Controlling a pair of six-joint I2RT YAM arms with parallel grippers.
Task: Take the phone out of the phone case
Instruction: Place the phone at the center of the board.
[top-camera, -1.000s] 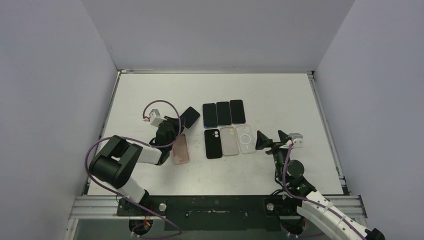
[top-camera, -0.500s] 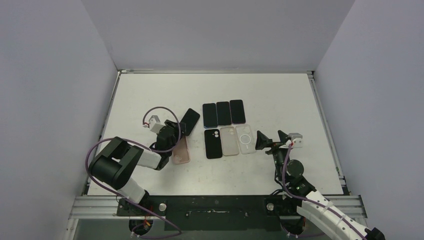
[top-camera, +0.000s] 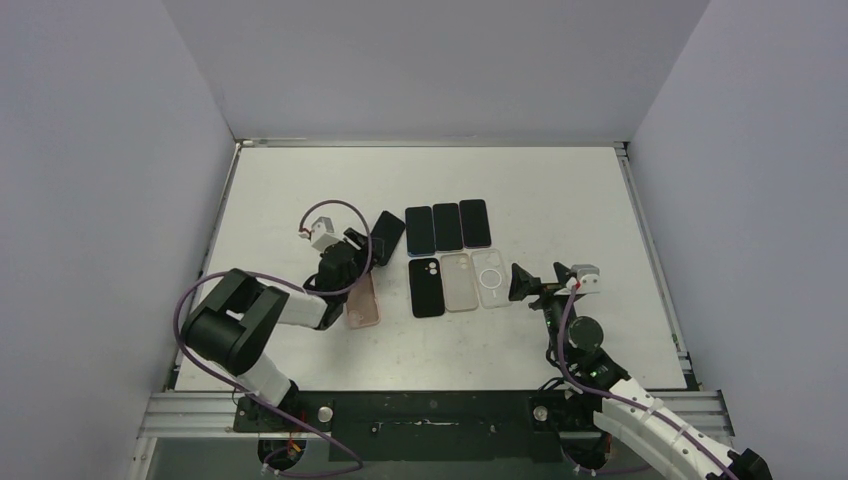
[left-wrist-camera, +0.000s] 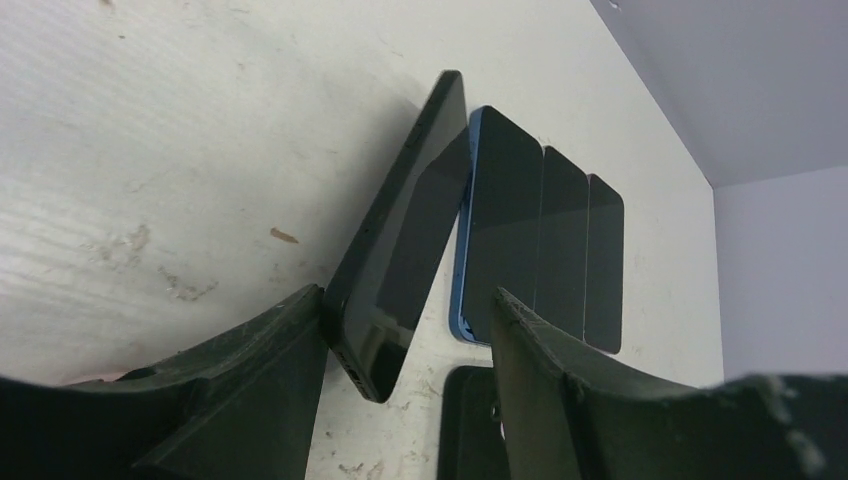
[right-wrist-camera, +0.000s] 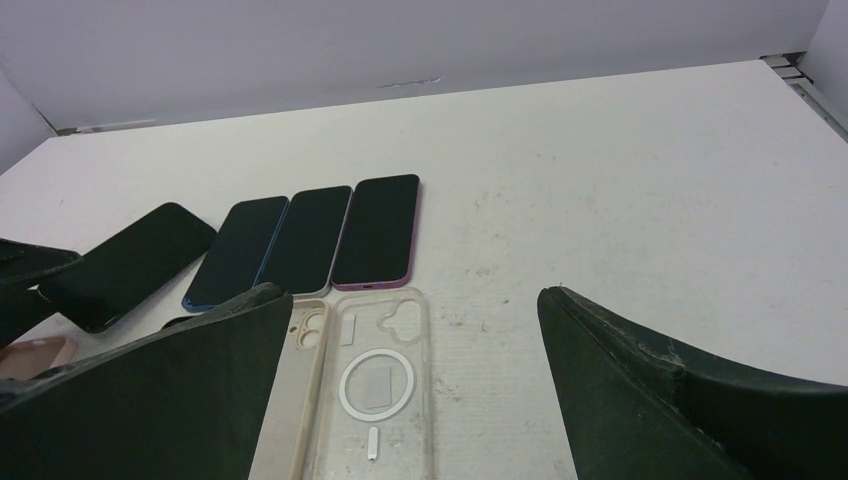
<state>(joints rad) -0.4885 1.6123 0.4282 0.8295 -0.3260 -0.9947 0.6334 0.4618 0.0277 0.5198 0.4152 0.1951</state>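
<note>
A black phone lies slanted on the table, out of its case, its long edge close to a blue phone. The empty pink phone case lies just in front of it, under my left arm. My left gripper is open around the phone's near corner. That corner rests against the left finger, with a gap to the right finger. My right gripper stands wide open and empty over the table, right of the clear case.
Three phones lie side by side, screens up, behind a row of three empty cases: black, beige and clear. The table's left edge is near my left arm.
My left gripper has opened and let go of the black phone. The phone now rests on the table, shifted slightly right toward the row of phones. The right arm barely moved.
</note>
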